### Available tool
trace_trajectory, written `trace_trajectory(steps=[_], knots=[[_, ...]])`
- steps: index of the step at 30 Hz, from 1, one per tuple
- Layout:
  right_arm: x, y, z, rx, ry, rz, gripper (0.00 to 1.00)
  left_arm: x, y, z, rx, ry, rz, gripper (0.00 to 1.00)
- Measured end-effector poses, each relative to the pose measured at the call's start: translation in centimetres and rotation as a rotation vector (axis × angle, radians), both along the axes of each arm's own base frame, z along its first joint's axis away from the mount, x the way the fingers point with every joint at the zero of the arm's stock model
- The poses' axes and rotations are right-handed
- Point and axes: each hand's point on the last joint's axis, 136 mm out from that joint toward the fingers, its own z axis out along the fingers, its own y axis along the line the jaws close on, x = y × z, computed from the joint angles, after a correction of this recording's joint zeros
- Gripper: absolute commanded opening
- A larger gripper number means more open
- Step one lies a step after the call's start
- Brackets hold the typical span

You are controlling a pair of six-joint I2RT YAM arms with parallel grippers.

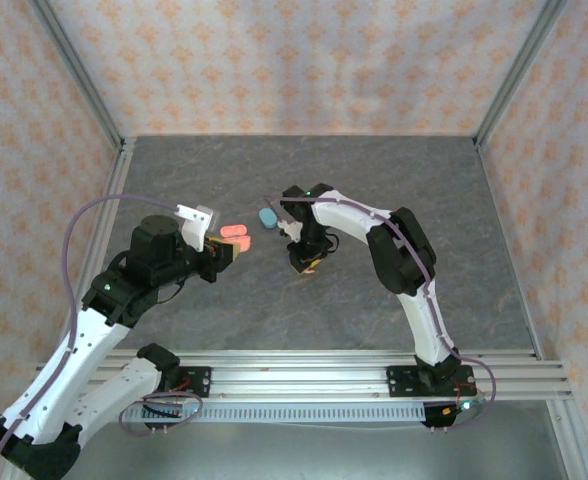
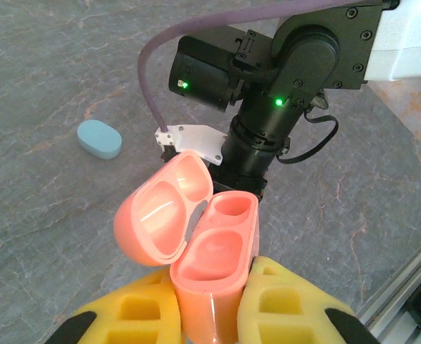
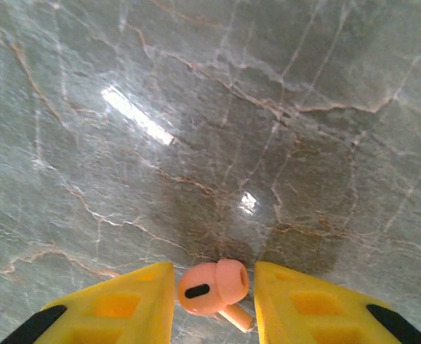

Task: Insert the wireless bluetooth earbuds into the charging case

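Bright, even light falls from overhead. In the right wrist view the grey marbled tabletop (image 3: pixel 303 179) throws back a white streak of glare and a smaller spot, with a soft shadow just beyond the salmon-pink earbud (image 3: pixel 212 287). The open pink charging case (image 2: pixel 210 265) gleams inside its lid. Top view sharp, shadows faint.

The tabletop (image 3: pixel 196 107) is grey veined stone, or a sheet made to look like it, polished enough to throw back bright glints. The salmon-pink case (image 2: pixel 214 279) is smooth plastic with a soft sheen, glossier inside its lid. The light blue case (image 2: pixel 99 139) looks smooth and matt. The earbud (image 3: pixel 210 287) is smooth satin plastic. The left pincer (image 2: pixel 212 315) has matt yellow plastic fingers (image 2: pixel 286 304). The near rails (image 1: pixel 304 378) are brushed metal.
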Motion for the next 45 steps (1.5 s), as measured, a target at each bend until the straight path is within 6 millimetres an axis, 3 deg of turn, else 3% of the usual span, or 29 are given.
trace_trajectory(steps=[10, 18, 23, 29, 35, 40, 45], knots=[[0.2, -0.3, 0.0, -0.015, -0.003, -0.045, 0.19, 0.0, 0.0, 0.0, -0.005, -0.009, -0.001, 0.0], [0.1, -1.3, 0.3, 0.02, 0.035, -0.205, 0.16, -0.1, -0.8, -0.8, -0.035, -0.033, -0.042, 0.0], [0.6, -2.4, 2.3, 0.072, 0.013, -0.348, 0.17, 0.4, -1.2, -0.1, -0.058, -0.073, -0.049, 0.0], [3.0, -2.7, 9.1, 0.227, -0.122, -0.507, 0.17, 1.6, -1.7, 0.8, -0.081, -0.178, -0.059, 0.0], [4.6, -2.7, 18.9, 0.424, -0.313, -0.599, 0.16, 3.1, -2.8, 3.3, -0.07, -0.339, -0.103, 0.0], [4.7, -3.1, 26.9, 0.618, -0.45, -0.679, 0.16, 4.6, -4.9, 5.0, -0.022, -0.413, -0.17, 0.0], [4.0, -3.5, 33.3, 0.818, -0.521, -0.757, 0.17, 5.4, -6.4, 6.8, -0.004, -0.49, -0.207, 0.0]])
